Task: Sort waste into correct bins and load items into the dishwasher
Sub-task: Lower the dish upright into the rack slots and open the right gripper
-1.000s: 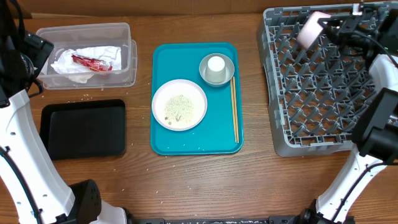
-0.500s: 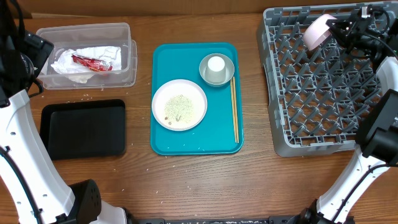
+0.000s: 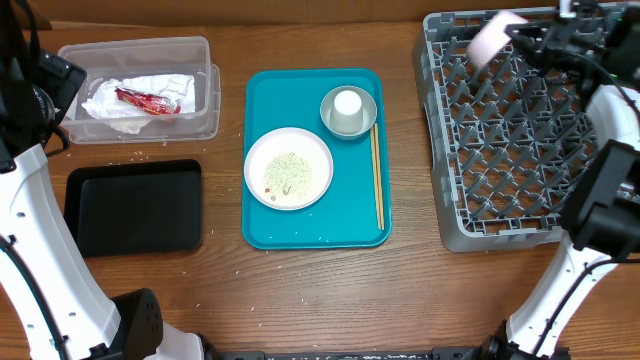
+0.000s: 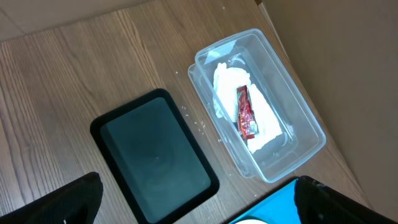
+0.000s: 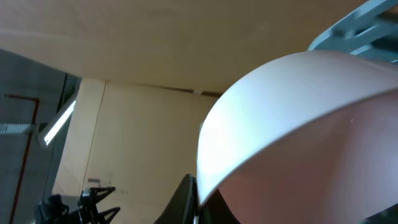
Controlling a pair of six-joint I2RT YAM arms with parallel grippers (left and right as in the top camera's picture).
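My right gripper (image 3: 517, 38) is shut on the rim of the smaller pinkish-white plate (image 3: 488, 38) and holds it tilted above the back left corner of the grey dish rack (image 3: 510, 150). In the right wrist view the plate (image 5: 311, 124) fills the lower right of the frame, pinched at its edge by my gripper (image 5: 204, 202). The large white plate (image 3: 310, 150) with rice (image 3: 290, 172), the metal bowl (image 3: 368, 98) holding the white cup (image 3: 347, 106), and the chopsticks (image 3: 377, 175) lie on the teal tray (image 3: 350, 220). My left gripper (image 4: 205, 208) is open above the black tray (image 4: 155, 155).
The clear tub (image 3: 200, 60) at the back left holds the napkin (image 3: 125, 108) and the red wrapper (image 3: 145, 100); they also show in the left wrist view (image 4: 245, 112). The black tray (image 3: 135, 207) sits in front of it. Loose rice grains (image 3: 150, 155) dot the table.
My right gripper has swung the pinkish plate a little right, then back left and farther back over the rack. The left arm has not moved.
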